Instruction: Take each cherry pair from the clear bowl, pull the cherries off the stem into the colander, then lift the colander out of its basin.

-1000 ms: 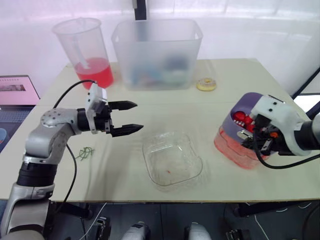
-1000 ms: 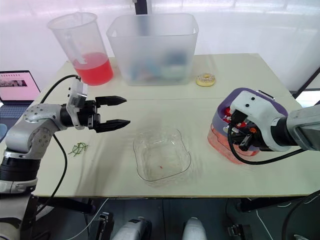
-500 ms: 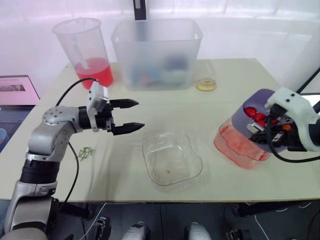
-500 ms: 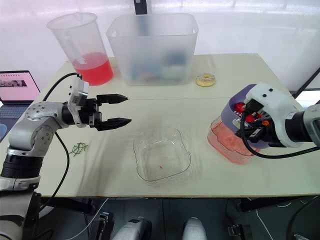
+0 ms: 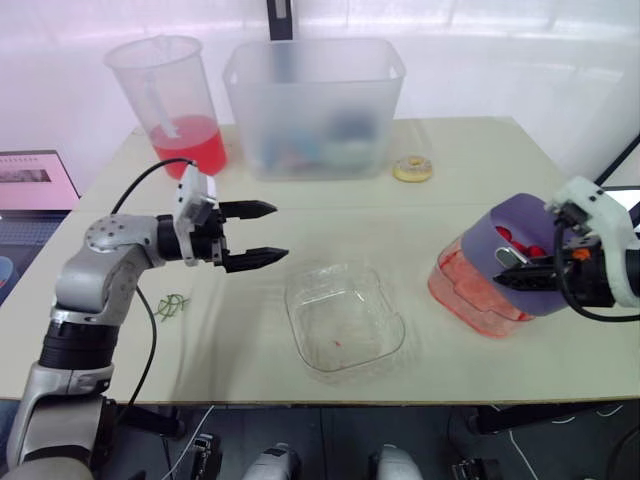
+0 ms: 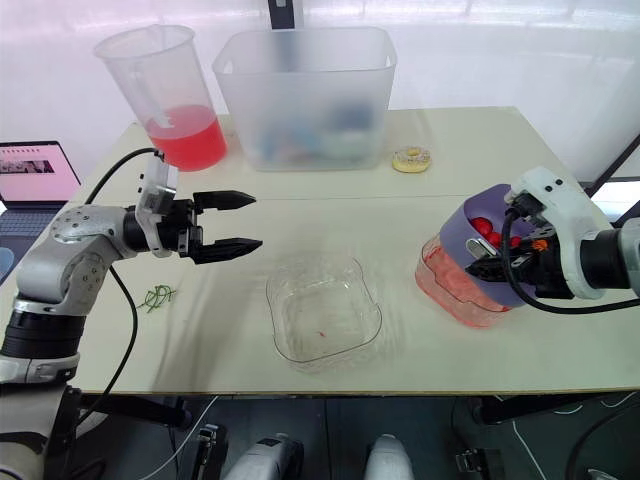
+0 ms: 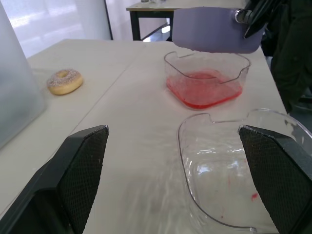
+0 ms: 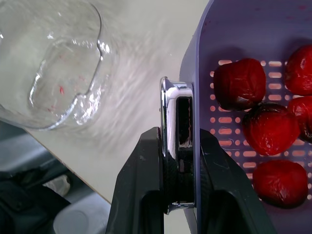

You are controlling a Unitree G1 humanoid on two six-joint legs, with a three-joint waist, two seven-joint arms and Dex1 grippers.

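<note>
**A:** Start at the left. What's the left gripper doing?

**B:** It hovers over the table toward its left edge, jaws spread wide, holding nothing. A few green stems lie below it, nearer the left edge.

**A:** And the clear bowl?

**B:** Near the middle of the front edge, with only red specks in it. I'd judge the picking done.

**A:** So it's down to the colander.

**B:** Yes. It sits by the right edge, raised and tilted over its basin, which holds red liquid. The right gripper is clamped on its rim, 1 finger outside the wall and 1 inside. I can't tell whether the base has cleared the basin.

**A:** How will it handle?

**B:** Stiff plastic and probably light, but wet. At least 5 loose cherries can roll to the low side. A 1-sided rim hold lets it tip, so I'd take it on the thick rim edge and lift slowly, letting it drip over the basin.
</note>
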